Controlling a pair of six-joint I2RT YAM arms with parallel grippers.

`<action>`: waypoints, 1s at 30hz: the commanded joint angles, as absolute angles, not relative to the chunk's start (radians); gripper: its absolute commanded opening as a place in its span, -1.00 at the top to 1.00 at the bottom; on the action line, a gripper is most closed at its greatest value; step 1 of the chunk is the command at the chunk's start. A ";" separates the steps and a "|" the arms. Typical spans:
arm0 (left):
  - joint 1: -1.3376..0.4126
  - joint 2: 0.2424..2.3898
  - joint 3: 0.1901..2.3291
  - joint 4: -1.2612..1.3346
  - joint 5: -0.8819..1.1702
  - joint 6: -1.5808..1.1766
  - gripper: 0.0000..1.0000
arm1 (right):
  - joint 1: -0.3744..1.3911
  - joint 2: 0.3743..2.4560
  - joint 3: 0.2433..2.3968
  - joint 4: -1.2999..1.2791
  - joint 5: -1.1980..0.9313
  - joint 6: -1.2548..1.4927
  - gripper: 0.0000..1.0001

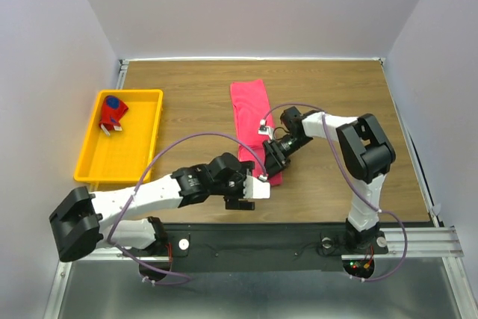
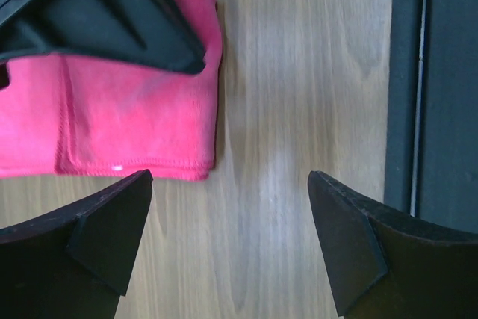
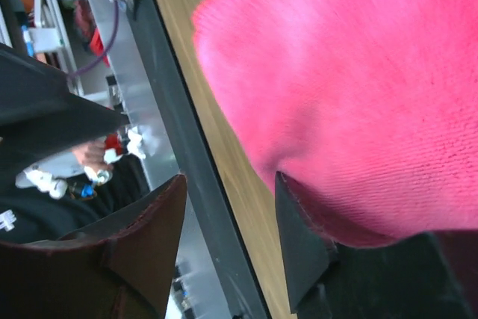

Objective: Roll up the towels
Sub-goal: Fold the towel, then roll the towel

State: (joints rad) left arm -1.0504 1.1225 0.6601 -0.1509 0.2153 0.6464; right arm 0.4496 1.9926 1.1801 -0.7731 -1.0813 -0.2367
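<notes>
The pink-red towel point(image 1: 249, 113) lies as a long folded strip on the wooden table, its near end point(image 2: 134, 110) by both grippers. My right gripper point(image 1: 271, 157) is low at that near end. Its jaws stand apart with nothing between them point(image 3: 228, 177), and the towel point(image 3: 351, 72) bulges over the outer side of one finger point(image 3: 306, 252). My left gripper point(image 2: 231, 244) hovers wide open over bare wood, just off the towel's near corner point(image 1: 250, 193). The patterned red and blue towel point(image 1: 113, 113) sits rolled in the yellow tray point(image 1: 142, 147).
The tray stands at the table's left side. The dark rail point(image 2: 433, 110) of the table's near edge runs close beside my left gripper. White walls enclose the table on three sides.
</notes>
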 commanded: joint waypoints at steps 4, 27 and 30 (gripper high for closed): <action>-1.103 1.310 0.701 -0.008 0.117 0.761 -0.51 | 0.339 1.850 1.301 -0.716 -1.129 -0.196 -0.29; -1.097 1.631 0.742 0.180 -0.031 0.795 -0.15 | 0.011 1.594 1.406 -0.571 -0.679 -0.138 -1.00; -1.071 1.614 0.768 0.092 0.053 0.753 -0.01 | -0.055 1.637 1.422 -0.630 -0.846 -0.227 -1.00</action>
